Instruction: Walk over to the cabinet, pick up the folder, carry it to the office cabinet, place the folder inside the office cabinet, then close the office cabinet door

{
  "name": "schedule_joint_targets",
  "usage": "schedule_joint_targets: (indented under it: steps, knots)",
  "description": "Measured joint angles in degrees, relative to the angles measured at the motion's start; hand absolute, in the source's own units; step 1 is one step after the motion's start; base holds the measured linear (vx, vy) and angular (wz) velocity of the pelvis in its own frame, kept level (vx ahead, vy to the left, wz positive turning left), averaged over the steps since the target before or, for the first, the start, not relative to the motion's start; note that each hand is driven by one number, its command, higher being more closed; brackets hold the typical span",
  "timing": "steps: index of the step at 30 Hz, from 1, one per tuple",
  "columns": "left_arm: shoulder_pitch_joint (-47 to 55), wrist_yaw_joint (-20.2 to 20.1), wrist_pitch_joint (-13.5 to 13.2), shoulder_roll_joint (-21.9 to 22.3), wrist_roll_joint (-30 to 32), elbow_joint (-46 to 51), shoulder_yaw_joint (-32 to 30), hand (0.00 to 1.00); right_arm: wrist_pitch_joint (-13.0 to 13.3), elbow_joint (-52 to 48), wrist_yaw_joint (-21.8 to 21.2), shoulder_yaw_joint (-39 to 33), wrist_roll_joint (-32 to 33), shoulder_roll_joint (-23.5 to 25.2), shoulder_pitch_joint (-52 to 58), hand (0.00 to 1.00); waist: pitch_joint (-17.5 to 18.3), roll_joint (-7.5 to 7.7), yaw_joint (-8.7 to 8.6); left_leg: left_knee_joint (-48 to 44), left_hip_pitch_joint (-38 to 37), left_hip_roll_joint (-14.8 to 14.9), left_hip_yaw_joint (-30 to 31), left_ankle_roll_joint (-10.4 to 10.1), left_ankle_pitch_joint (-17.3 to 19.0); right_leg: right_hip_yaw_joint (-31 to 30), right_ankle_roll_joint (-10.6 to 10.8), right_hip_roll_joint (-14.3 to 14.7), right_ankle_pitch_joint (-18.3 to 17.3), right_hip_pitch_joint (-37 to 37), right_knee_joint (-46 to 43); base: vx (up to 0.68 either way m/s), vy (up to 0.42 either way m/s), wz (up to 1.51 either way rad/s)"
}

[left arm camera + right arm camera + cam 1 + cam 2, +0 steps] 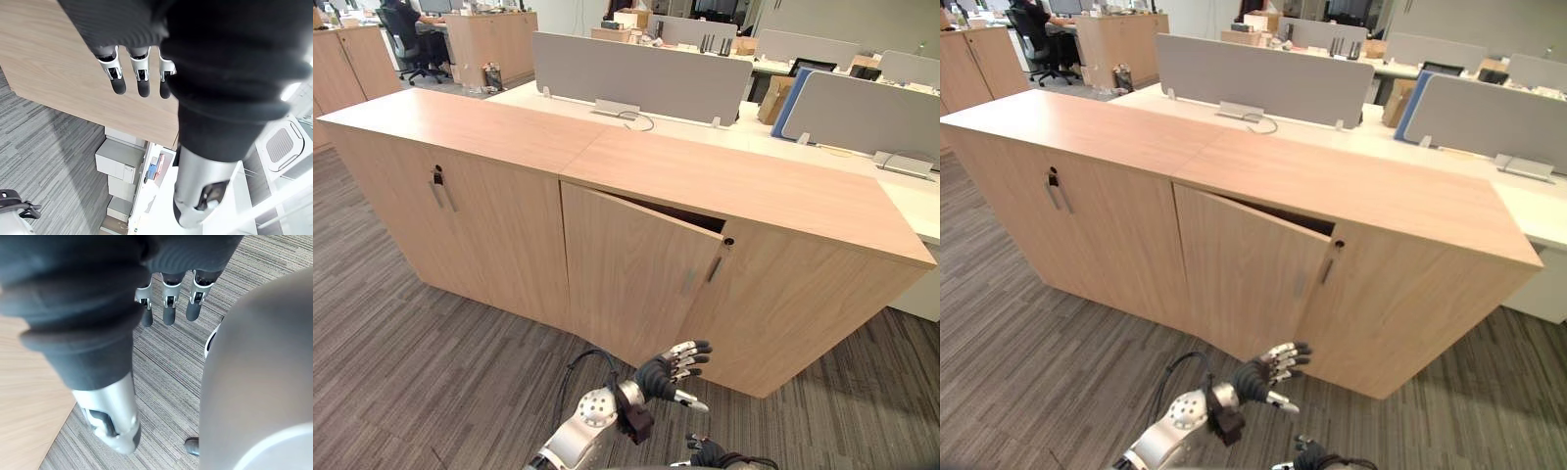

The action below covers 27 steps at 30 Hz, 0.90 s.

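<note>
Door [636, 264] ajar mid-frame, stiff panel, probably swings light and easy. Left hand [671, 370] lower centre, fingers loose, empty; right hand [168, 308] likewise. Best pushed flat near handle [688, 282], free edge.

Office cabinet door [636, 269] ajar: the dark interior [677, 216] behind it is too shadowed to tell its contents. The right hand [710, 453] is cut off by the left eye view's lower edge.

Long wooden cabinet [705, 181], one door [636, 279] ajar, on grey striped carpet floor [411, 372]
</note>
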<state>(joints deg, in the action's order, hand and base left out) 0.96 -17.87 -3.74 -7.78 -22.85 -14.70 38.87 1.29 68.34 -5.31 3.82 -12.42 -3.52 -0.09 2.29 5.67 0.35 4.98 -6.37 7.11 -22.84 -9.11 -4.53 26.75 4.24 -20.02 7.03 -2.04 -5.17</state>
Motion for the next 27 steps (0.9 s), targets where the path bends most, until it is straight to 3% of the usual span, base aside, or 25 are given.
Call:
schedule_joint_targets:
  steps: [5,8,9,11,12,14,15,16,17,18,19,20,23,27]
  knots:
    - [3.8,2.1,0.1,0.3,-1.4,-13.4,-11.1,0.0,0.0,-0.3,0.0,-4.2,0.3,-0.1,0.2,0.0,0.7,-2.03,-2.44,-3.0,0.4,5.0,-2.7,-3.1,2.0,-0.6,0.0,5.0,-0.4,-0.2,2.4,0.04,-0.086,-0.34]
    - [5.2,4.6,0.1,0.3,-1.1,-20.8,-20.0,0.0,0.0,-0.8,0.3,-7.2,2.3,-0.7,0.4,0.0,0.7,-4.16,-3.48,-8.3,2.6,9.9,-3.2,-5.2,5.1,-1.0,-0.3,9.0,-1.8,-1.4,2.4,0.08,-0.203,-0.41]
    - [5.7,6.3,0.0,0.8,0.5,-23.9,-24.8,0.0,0.0,-1.2,0.7,-8.5,2.5,-1.4,0.6,0.0,1.0,-5.74,-3.52,-11.0,4.4,12.3,-2.4,-5.3,7.1,-1.8,-0.9,11.2,-3.1,-3.1,1.5,0.13,-0.198,-0.43]
    - [6.2,7.8,-0.1,1.6,0.9,-26.8,-29.5,0.0,0.1,-1.4,1.1,-9.8,3.7,-2.4,0.5,0.0,0.7,-7.13,-3.45,-13.7,5.3,14.2,-1.6,-3.5,7.3,-2.5,-0.9,13.0,-4.2,-4.2,-0.2,0.18,-0.184,-0.5]
    - [6.5,9.1,-0.1,2.4,0.9,-29.6,-33.1,0.0,-0.1,-1.3,1.5,-11.3,4.1,-3.3,0.7,0.0,0.3,-8.0,-3.07,-17.8,6.5,15.2,-1.4,-0.1,7.0,-3.1,-1.3,13.3,-5.2,-4.6,-1.5,0.23,-0.17,-0.5]
    - [6.8,10.0,-0.1,3.2,0.8,-31.1,-36.0,0.0,-0.2,-1.3,2.1,-11.5,4.5,-4.4,1.0,0.0,-0.5,-8.47,-2.82,-24.7,9.1,15.8,1.1,1.2,6.8,-3.1,-1.7,12.9,-5.4,-3.5,-1.2,0.23,-0.147,-0.26]
    - [6.6,10.3,-0.2,4.2,0.7,-32.4,-36.2,0.0,-0.5,-1.2,2.6,-11.5,4.5,-5.8,1.3,0.0,-2.0,-8.36,-2.23,-30.9,12.1,14.2,6.8,0.2,9.7,-3.5,-1.8,11.8,-5.5,-2.3,-0.9,0.18,-0.022,-0.16]
    - [6.7,10.8,-0.4,5.5,0.6,-33.7,-36.8,0.0,-1.3,-0.9,3.0,-11.6,4.5,-6.8,1.9,0.0,-2.3,-9.06,-1.27,-33.6,13.8,10.7,12.3,-0.6,15.0,-4.0,-1.9,10.7,-5.6,-1.3,-0.7,0.14,0.098,-0.18]
    - [6.7,10.9,-0.5,5.9,0.7,-34.5,-37.0,0.0,-1.4,-0.8,3.3,-11.6,4.5,-6.8,2.1,0.0,-2.5,-9.3,-0.91,-33.9,14.4,8.8,14.4,-0.5,17.0,-4.3,-1.9,10.5,-5.6,-0.5,-0.5,0.14,0.191,-0.24]
    - [6.8,11.2,-0.7,6.1,0.8,-36.0,-37.2,0.0,-1.5,-0.6,3.3,-11.6,4.3,-6.3,2.0,0.0,-3.1,-9.49,-0.32,-32.6,14.7,5.2,17.5,0.4,19.7,-5.0,-1.9,10.2,-5.6,0.9,-0.3,0.09,0.146,-0.18]
    - [6.9,11.2,-0.8,6.3,1.0,-36.7,-37.7,0.0,-1.5,-0.8,3.4,-11.6,4.5,-6.5,1.7,0.0,-3.4,-9.7,-0.16,-30.8,14.6,3.7,18.6,0.9,19.8,-5.1,-1.8,10.2,-5.6,1.4,-0.4,0.05,0.233,-0.38]
    - [7.1,11.5,-1.2,6.4,1.6,-36.9,-39.4,0.0,-1.4,-1.4,3.7,-11.6,4.5,-6.3,0.9,0.0,-4.3,-10.33,0.47,-28.0,13.7,1.9,20.5,4.0,17.4,-5.4,-1.2,10.8,-5.8,1.3,-1.1,0.0,0.199,-0.46]
    - [7.1,12.3,-2.2,5.0,6.8,-38.8,-43.0,0.0,-1.1,-3.6,3.8,-10.9,4.5,-2.1,-0.4,0.0,-4.9,-8.52,0.88,-28.3,13.2,0.3,19.0,3.3,17.7,-4.4,-0.3,9.5,-5.5,1.9,-0.5,0.01,0.134,-0.22]
    - [8.2,13.2,-2.3,5.4,11.9,-39.8,-45.9,0.0,-0.9,-4.8,3.8,-8.7,5.0,1.0,-0.6,0.0,-4.0,-8.11,1.58,-25.0,11.0,-0.6,17.5,4.5,16.6,-4.4,1.3,9.5,-3.2,3.9,4.3,0.01,0.016,-0.09]
